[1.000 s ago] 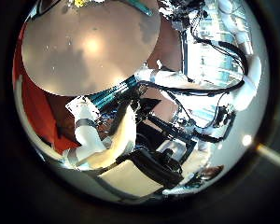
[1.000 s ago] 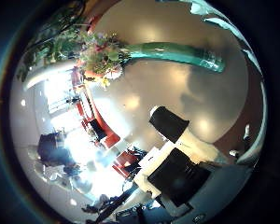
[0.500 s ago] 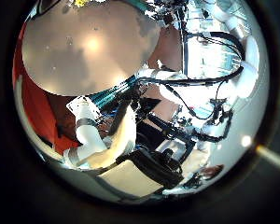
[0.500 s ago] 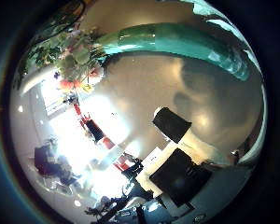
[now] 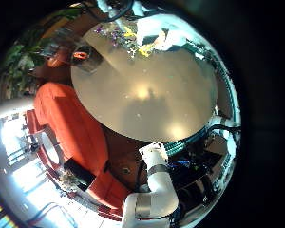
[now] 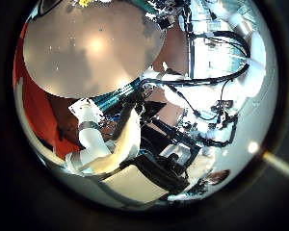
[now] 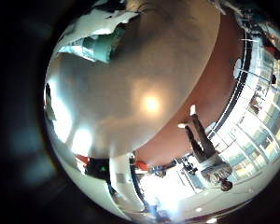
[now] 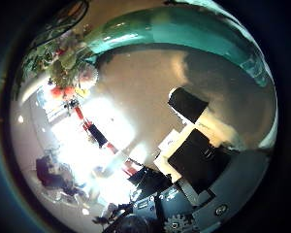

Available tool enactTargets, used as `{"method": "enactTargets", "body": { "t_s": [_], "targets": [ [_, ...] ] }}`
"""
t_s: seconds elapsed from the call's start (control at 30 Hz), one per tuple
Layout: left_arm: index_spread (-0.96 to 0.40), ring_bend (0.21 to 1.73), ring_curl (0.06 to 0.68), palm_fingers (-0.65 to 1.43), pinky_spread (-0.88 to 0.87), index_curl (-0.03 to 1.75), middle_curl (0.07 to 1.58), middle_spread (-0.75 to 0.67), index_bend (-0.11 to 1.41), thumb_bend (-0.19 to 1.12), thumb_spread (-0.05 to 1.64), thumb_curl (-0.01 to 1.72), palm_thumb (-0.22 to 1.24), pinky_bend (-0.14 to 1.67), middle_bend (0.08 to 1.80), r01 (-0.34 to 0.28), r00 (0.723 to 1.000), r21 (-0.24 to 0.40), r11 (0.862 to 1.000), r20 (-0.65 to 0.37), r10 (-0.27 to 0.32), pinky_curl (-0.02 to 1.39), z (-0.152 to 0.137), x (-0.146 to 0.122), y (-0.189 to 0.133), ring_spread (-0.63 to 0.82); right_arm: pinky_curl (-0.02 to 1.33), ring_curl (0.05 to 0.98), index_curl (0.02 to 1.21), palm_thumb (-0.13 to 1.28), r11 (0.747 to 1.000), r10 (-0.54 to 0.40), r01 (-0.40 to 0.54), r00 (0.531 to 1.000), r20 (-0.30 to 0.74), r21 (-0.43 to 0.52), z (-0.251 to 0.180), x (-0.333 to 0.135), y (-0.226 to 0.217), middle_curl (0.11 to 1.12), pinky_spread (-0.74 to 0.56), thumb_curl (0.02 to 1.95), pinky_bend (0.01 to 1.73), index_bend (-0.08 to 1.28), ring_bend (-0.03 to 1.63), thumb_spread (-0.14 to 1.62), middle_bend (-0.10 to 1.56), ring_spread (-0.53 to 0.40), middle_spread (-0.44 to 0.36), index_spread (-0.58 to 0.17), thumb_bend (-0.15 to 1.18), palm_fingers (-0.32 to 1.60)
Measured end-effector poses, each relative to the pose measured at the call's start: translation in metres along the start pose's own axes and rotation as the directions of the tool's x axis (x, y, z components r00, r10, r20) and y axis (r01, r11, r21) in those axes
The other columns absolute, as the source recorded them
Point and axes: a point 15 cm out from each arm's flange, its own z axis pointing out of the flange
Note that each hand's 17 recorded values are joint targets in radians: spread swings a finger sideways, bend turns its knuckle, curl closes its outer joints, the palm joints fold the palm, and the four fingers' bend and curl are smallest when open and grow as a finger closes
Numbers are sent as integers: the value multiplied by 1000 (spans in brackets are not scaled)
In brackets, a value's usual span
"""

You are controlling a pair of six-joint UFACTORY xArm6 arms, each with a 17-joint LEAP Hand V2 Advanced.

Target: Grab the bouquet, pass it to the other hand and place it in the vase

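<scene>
The bouquet (image 5: 123,36) lies on its side on the round table (image 5: 142,95), near the far rim as the left palm sees it. My right hand (image 5: 166,38) hovers right over its wrapped stem. Close to the right palm, the wrapped stem (image 8: 165,34) runs along the tabletop (image 8: 145,87) to the flowers (image 8: 73,68). My right hand's fingers (image 8: 189,102) reach out beside the stem, straight and not closed round it. The wrap (image 7: 103,45) also shows from the little finger side. My left hand (image 6: 101,149) is held above the table, holding nothing. A clear glass vase stands at the table's edge.
A padded seat (image 5: 76,133) curves round the table's side nearest my left hand. Leafy plants (image 5: 38,43) stand beyond the table's rim. The right arm (image 6: 217,77) reaches over the table past my left palm.
The bouquet's wrapped stem fills more of the right palm view than a second ago, so that hand has come closer to it. The left hand has hardly moved.
</scene>
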Motion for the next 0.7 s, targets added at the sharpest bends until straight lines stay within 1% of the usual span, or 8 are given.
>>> {"method": "enactTargets", "body": {
  "t_s": [0.07, 0.2, 0.27, 0.3, 0.43, 0.5, 0.57, 0.7],
  "targets": [
    [-24, 591, 186, 166, 458, 368, 305, 327, 182, -18, 1183, 311, 302, 309, 181, 0, 1000, 0, 1000, 0, 0, 344, -1, 0, -1, 456, -2, 282, 419, 719, 1000, -3, 3, 1000, -28, -5, 0, 4, 0, 494, 2, 435, 874, 252, 1009, 994, 557, -255, -194, -345, -17, 699],
    [-24, 588, 186, 166, 455, 368, 305, 328, 182, -18, 1183, 311, 302, 309, 181, -1, 1000, -3, 1000, -1, 1, 345, -1, 0, -2, 458, 38, 318, 451, 787, 1000, -8, 8, 999, -44, -5, 0, 2, 0, 539, -273, 455, 1034, 266, 1064, 970, 632, -310, -263, -418, -11, 1052],
    [-24, 587, 185, 167, 455, 370, 304, 328, 184, -18, 1183, 311, 302, 308, 180, -3, 1000, -2, 1000, 0, 3, 345, -2, 0, -3, 458, 78, 349, 506, 829, 1000, -9, 9, 999, -46, -5, -1, 1, 0, 583, -373, 466, 1081, 343, 1083, 959, 723, -301, -272, -443, -7, 1250],
    [-24, 586, 185, 167, 454, 370, 304, 328, 183, -18, 1183, 311, 302, 308, 180, -4, 1000, -2, 1000, 0, 4, 345, -2, 0, -3, 458, 97, 366, 535, 841, 1000, -12, 12, 999, -50, -2, -2, 0, 0, 601, -399, 470, 1103, 393, 1103, 953, 755, -293, -272, -452, -10, 1290],
    [-24, 586, 184, 167, 454, 371, 304, 328, 183, -18, 1183, 311, 302, 307, 180, -6, 1000, -3, 1000, 0, 6, 346, -2, 0, -4, 459, 173, 417, 643, 894, 1000, -7, 8, 997, -82, 14, -8, 3, 0, 667, -398, 493, 1211, 572, 1181, 935, 881, -262, -262, -465, -8, 1343],
    [-24, 586, 184, 167, 454, 372, 304, 328, 182, -18, 1183, 311, 302, 307, 180, -6, 1000, -5, 1000, 0, 6, 346, -1, 0, -4, 459, 217, 447, 707, 919, 999, -1, 5, 995, -96, 42, -15, 5, -2, 710, -372, 505, 1286, 671, 1231, 925, 956, -248, -260, -465, -9, 1305],
    [-24, 585, 184, 168, 454, 372, 303, 328, 182, -18, 1183, 311, 302, 306, 180, -8, 1000, -6, 1000, 0, 8, 346, -1, 0, -3, 459, 270, 485, 784, 956, 997, 4, 5, 995, -102, 82, -25, 5, -5, 761, -332, 525, 1375, 782, 1296, 908, 1033, -240, -258, -459, -8, 1255],
    [-24, 585, 184, 168, 453, 372, 303, 328, 182, -18, 1183, 311, 302, 306, 180, -10, 1000, -6, 1000, 0, 10, 347, -1, 0, -3, 459, 331, 534, 875, 1011, 982, 15, 7, 994, -112, 187, -47, 8, -13, 822, -282, 556, 1453, 910, 1370, 880, 1141, -227, -238, -427, -7, 1203]
  ]
}}
